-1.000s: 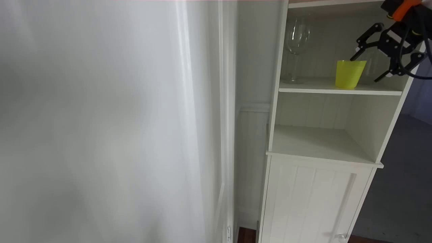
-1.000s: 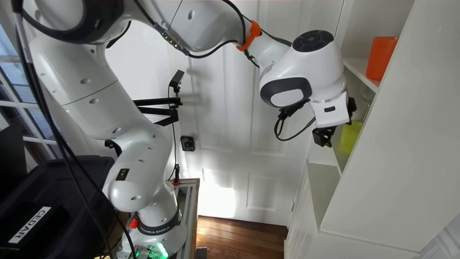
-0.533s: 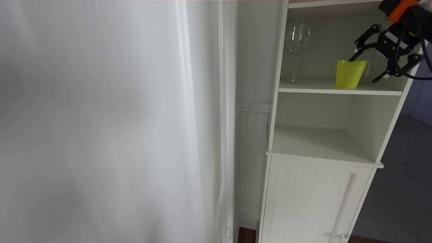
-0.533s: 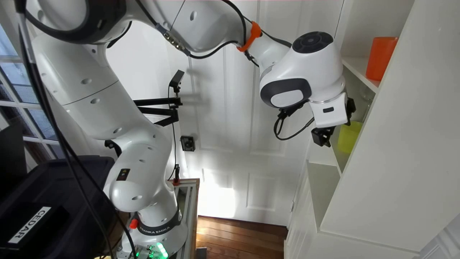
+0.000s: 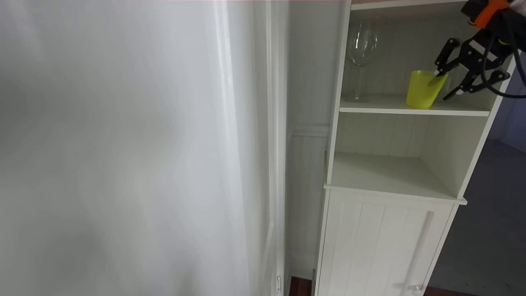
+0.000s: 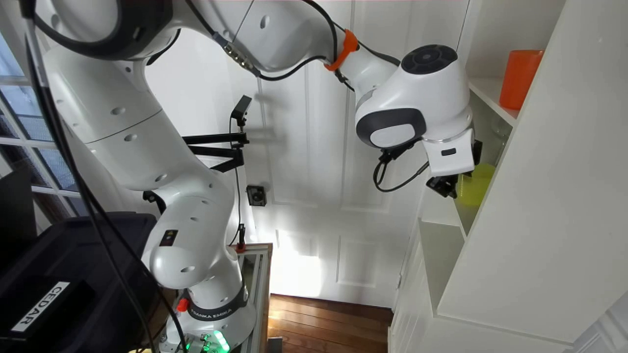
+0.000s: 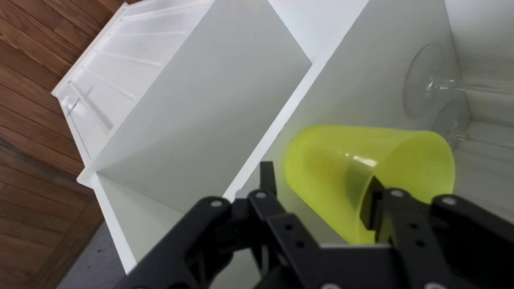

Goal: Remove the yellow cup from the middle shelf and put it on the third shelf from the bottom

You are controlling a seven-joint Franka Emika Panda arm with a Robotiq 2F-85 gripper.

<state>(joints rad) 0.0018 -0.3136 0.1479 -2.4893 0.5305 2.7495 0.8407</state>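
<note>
White cabinet (image 5: 380,242) beside a white panelled door (image 6: 314,162), wood floor (image 7: 40,60) below. Yellow cup (image 5: 419,91) sits on the middle shelf surface (image 5: 382,110) at its front edge, now leaning slightly toward the tool (image 7: 319,182); half a second ago it stood straighter. Tool part-spread, fingers closer together than then: one dips inside the cup and shows through its wall, where earlier its tip was up at the rim; the opposite one is outside, just beside the cup, a gap visible between it and the plastic in the wrist view. Around: wine glass (image 5: 361,45) on the same surface, well apart from the cup; second stemmed glass (image 7: 453,132) partly hidden by the cup in the wrist view; orange cup (image 6: 521,78) on the upper shelf (image 6: 488,90), overhead. Cabinet side wall (image 6: 549,196) stands in the way in an exterior view, hiding part of the yellow cup
</note>
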